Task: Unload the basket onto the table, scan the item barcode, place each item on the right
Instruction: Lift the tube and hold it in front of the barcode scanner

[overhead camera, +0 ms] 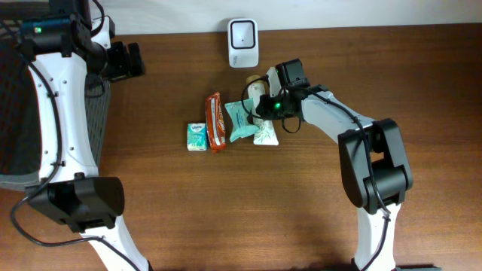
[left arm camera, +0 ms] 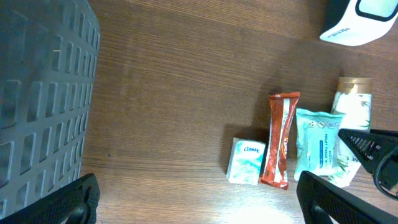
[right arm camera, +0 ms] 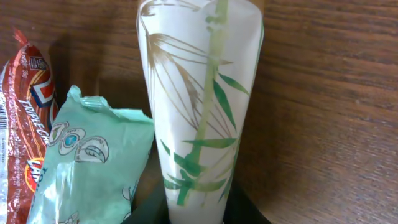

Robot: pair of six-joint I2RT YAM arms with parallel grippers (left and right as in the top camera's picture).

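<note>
A white tube with a green bamboo print (right arm camera: pixel 199 106) lies on the wooden table, its brown cap end pointing toward the white scanner (overhead camera: pixel 242 42). My right gripper (right arm camera: pixel 198 208) is shut on the tube's middle, with a black finger pressed against each side. Overhead, the right gripper (overhead camera: pixel 265 111) sits over the tube (overhead camera: pixel 266 135) at the right end of the row of items. My left gripper (left arm camera: pixel 199 199) hangs open and empty above bare table, far left of the items, near the back left corner (overhead camera: pixel 129 62).
A teal wipes pack (overhead camera: pixel 239 120), a red snack bar (overhead camera: pixel 216 122) and a small green tissue pack (overhead camera: pixel 196 136) lie in a row left of the tube. A dark grey mesh basket (left arm camera: pixel 43 93) stands at the table's left edge.
</note>
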